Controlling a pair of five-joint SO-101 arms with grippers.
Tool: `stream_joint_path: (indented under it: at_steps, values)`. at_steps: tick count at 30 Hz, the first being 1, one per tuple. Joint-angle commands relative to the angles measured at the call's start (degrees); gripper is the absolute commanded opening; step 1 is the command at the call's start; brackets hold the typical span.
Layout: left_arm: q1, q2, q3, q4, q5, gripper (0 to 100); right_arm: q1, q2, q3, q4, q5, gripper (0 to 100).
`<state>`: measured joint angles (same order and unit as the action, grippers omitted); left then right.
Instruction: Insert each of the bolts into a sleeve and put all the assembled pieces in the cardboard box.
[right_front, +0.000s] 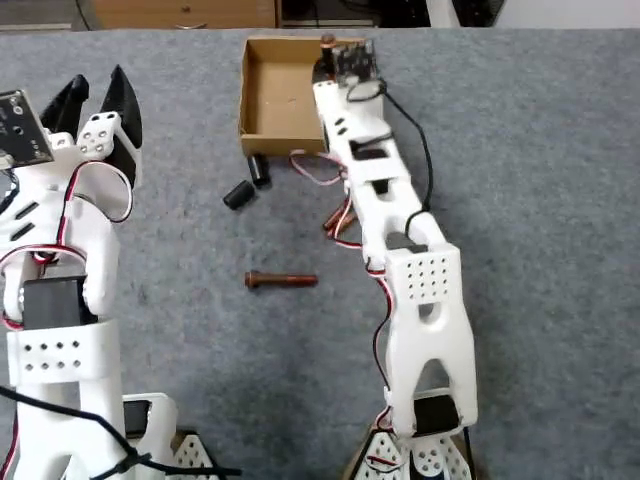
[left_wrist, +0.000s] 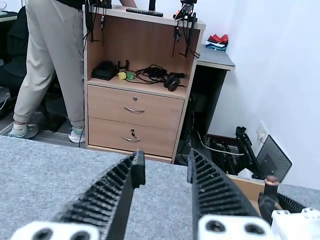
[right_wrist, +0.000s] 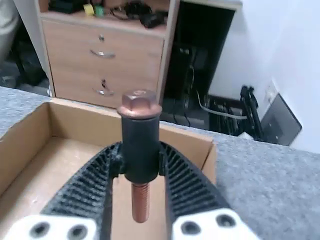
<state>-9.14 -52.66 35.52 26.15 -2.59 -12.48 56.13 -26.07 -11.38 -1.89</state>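
Note:
My right gripper is shut on a black sleeve with a copper bolt through it, held upright over the far right corner of the cardboard box. From above, that gripper is at the right wall of the box. Two loose black sleeves lie just in front of the box. A bare copper bolt lies mid-table. Another bolt peeks from under the right arm. My left gripper is open at the far left, raised, with nothing between its jaws.
The right arm's white links and wires stretch diagonally from the front edge up to the box. The left arm's body takes up the left side. Bare grey carpet lies between the arms around the loose bolt.

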Motion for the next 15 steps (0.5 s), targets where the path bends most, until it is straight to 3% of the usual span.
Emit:
stream_joint_path:
  at_steps: [1, 10, 15]
  values:
    - [0.97, -0.04, 0.0, -1.67, 0.18, 16, 0.84, 1.01, -14.46, 9.49, 0.26, 0.2]
    - [0.97, 0.04, 0.09, -1.58, 0.18, 17, 0.92, 20.0, -49.1, 31.12, 0.53, 0.2]
    - [0.79, 0.04, 0.09, -1.58, 0.18, 17, 1.89, 26.07, -58.95, 37.19, 0.53, 0.1]
